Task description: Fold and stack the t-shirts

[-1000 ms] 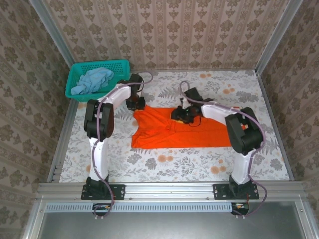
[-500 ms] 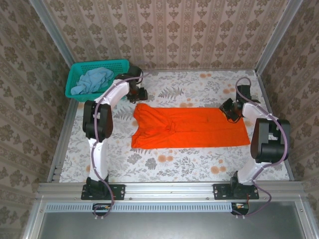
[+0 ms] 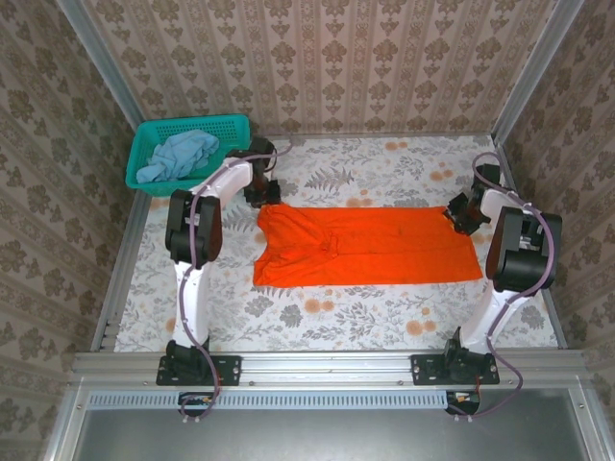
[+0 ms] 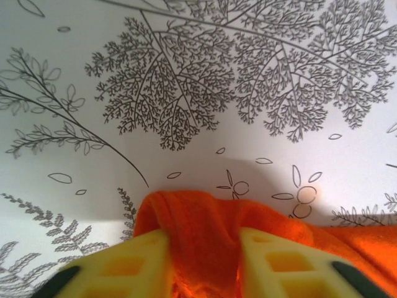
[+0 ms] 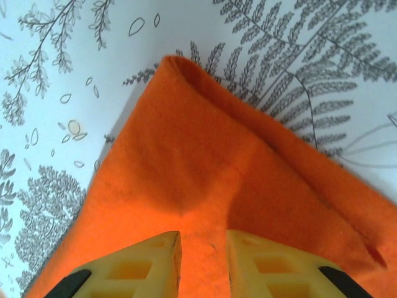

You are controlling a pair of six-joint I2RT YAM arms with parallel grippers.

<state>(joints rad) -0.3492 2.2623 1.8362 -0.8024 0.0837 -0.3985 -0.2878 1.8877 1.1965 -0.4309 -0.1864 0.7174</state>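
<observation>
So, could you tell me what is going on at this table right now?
The two arms are working on the orange t-shirt, which lies spread out across the table. The left tool pinches its far left corner and the right tool is part open near its far right corner. The pale blue t-shirt sits crumpled in the teal basket at the table's far left.

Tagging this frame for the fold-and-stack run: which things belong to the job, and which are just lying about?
Job:
- orange shirt, spread out
- blue shirt, bunched in the basket
- left gripper and right gripper, each at a far corner of the orange shirt

Lying about:
- basket
- table
- walls
</observation>
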